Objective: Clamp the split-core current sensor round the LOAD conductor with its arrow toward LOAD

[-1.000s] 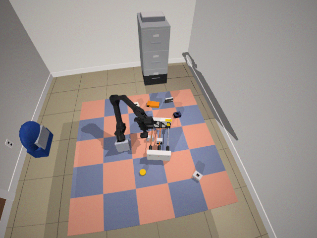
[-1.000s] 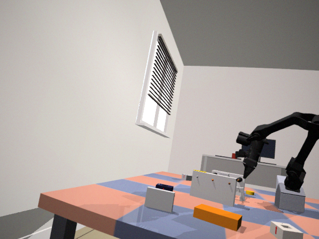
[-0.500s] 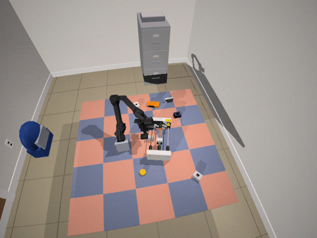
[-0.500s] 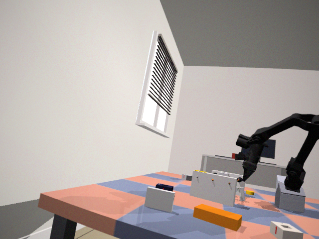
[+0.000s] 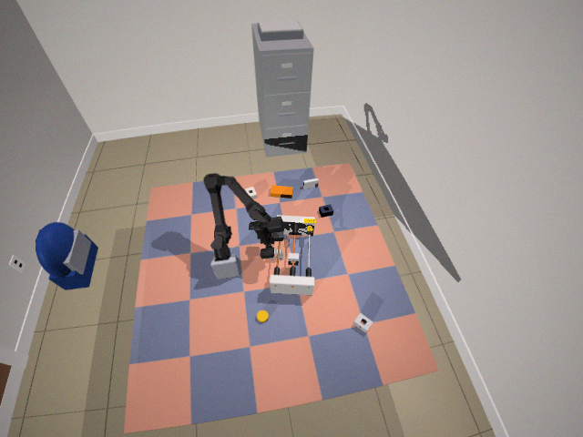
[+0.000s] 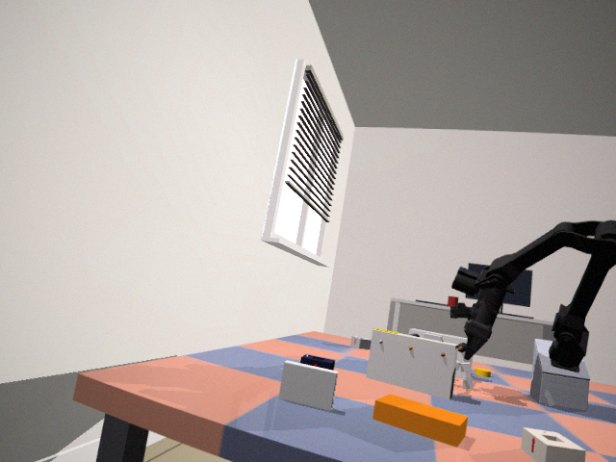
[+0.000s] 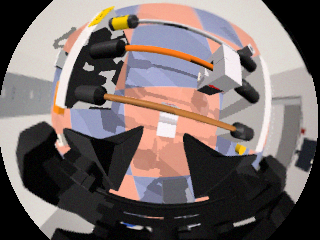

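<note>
The test rig has two white end plates (image 5: 291, 284) (image 6: 413, 365) with three conductors running between them: a brown one (image 7: 167, 108), an orange one (image 7: 167, 54) and a pale grey one (image 7: 180, 27). Yellow markers (image 5: 309, 219) (image 7: 102, 16) sit at the far plate; I cannot read any label. A small white sensor (image 7: 166, 124) (image 6: 465, 373) (image 5: 280, 254) stands on the table beside the brown conductor. My gripper (image 7: 163, 132) (image 6: 467, 350) (image 5: 268, 251) hangs just above it, fingers partly open and holding nothing. A white block (image 7: 227, 70) (image 5: 293, 258) sits on the orange conductor.
An orange block (image 5: 281, 190) (image 6: 420, 418), a white box with a hole (image 5: 251, 191) (image 6: 551, 444), a white box (image 5: 310, 183) (image 6: 307, 383), a navy box (image 5: 326, 209), a yellow disc (image 5: 261, 316) (image 6: 481, 371) and another white box (image 5: 363, 322) lie around the rig. The arm's base (image 5: 225, 268) stands left of it.
</note>
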Action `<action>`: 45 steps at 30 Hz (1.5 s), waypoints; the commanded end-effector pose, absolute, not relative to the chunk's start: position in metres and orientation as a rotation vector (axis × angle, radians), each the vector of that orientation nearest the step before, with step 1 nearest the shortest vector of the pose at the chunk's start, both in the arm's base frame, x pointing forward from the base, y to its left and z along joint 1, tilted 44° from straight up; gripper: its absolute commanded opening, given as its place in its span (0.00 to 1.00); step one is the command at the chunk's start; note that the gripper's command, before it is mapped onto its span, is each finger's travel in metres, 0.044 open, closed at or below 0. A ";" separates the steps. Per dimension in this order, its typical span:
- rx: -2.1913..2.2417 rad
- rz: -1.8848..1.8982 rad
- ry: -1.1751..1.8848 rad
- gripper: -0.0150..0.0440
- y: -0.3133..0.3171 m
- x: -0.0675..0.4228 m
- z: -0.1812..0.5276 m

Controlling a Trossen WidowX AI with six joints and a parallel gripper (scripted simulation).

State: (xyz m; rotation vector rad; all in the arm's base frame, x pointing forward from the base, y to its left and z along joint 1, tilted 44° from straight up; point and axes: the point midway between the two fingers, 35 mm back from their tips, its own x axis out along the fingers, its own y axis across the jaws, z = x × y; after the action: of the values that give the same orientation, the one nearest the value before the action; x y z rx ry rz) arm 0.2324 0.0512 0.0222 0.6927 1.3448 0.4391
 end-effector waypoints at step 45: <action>0.700 0.436 1.353 0.25 0.064 0.198 0.019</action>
State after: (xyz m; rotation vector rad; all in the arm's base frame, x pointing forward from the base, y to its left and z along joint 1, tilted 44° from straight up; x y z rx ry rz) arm 0.2085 0.0641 0.0173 0.7036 1.3542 0.4355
